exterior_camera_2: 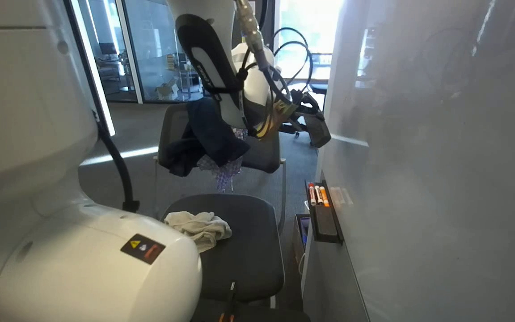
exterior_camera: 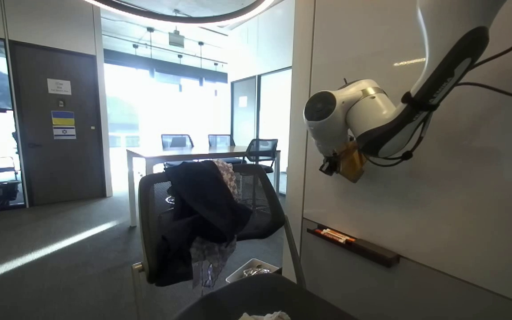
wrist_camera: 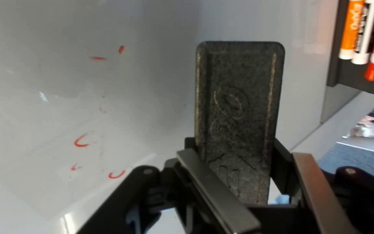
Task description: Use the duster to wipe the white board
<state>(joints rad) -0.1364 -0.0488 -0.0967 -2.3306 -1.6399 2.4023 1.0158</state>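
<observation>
The white board (exterior_camera: 469,186) is a large glossy panel, also in an exterior view (exterior_camera_2: 441,179). In the wrist view the white board (wrist_camera: 154,97) carries several small red marks (wrist_camera: 81,141) left of the duster. The duster (wrist_camera: 239,84) is a dark grey block with worn edges and a scratched drawing. My gripper (wrist_camera: 234,151) is shut on the duster's lower part, a finger on each side. In an exterior view the gripper (exterior_camera_2: 306,107) holds the duster (exterior_camera_2: 318,129) close to the board. I cannot tell whether it touches. An orange-brown wrist part hides much of the gripper in an exterior view.
A dark ledge (exterior_camera: 374,253) on the board's lower edge holds markers (exterior_camera_2: 318,195) and a dark block (exterior_camera_2: 326,221). A chair (exterior_camera: 278,213) with dark clothing (exterior_camera: 202,204) stands beside the board. A pale cloth (exterior_camera_2: 201,228) lies on its seat. Cables hang along the arm.
</observation>
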